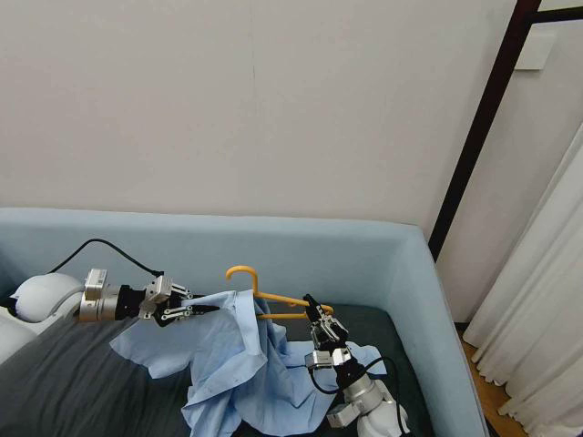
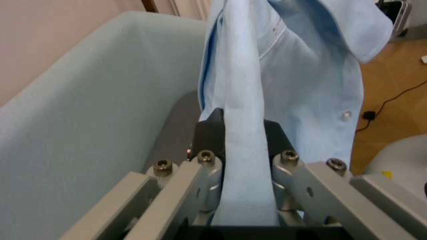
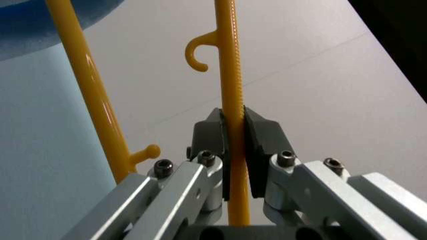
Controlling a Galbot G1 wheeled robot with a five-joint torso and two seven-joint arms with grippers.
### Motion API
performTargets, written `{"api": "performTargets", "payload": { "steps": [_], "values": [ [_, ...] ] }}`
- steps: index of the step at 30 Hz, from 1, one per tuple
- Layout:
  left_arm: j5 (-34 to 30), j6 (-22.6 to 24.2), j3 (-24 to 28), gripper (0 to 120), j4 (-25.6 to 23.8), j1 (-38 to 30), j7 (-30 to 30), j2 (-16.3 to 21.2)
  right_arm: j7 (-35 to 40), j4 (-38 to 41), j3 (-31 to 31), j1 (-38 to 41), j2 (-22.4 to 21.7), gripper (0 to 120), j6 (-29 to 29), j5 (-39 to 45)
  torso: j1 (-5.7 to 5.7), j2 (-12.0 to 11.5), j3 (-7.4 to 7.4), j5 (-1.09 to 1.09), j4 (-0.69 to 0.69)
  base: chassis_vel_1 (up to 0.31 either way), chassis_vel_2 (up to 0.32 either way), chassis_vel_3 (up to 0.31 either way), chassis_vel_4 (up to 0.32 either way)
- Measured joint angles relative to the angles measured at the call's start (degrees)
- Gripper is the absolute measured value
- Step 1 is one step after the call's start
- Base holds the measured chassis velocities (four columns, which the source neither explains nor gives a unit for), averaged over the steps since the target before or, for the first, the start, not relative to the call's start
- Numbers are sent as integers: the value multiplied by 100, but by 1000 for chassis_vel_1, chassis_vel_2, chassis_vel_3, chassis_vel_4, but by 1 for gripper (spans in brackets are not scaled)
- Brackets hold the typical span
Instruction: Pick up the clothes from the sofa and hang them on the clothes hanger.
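Plain white wall [image 1: 273, 100] — pale curtains [image 1: 537, 300]

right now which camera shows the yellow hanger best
The head view: the hanger shows hook and both arms, one under the blue shirt, the other in the right gripper. The right wrist view shows two bars close up, one clamped. The left wrist view faces the shirt in the left gripper.

Left tool [image 1: 209, 309] clamped, extended toward right; right tool [image 1: 316, 314] clamped, pointing upward
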Motion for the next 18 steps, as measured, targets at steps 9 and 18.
{"api": "performTargets", "payload": {
  "steps": [9,18],
  "values": [
    [-7,96,-247,7,55,224,93,1,42,115,13,-44,-54,20,48,331,0,0,0,-2,1,0,0,0,0],
    [-89,120,-307,7,437,117,-35,-47,-493,378,-113,-164,-227,51,1033,1802,0,0,0,1,0,0,0,0,0]
  ]
}}
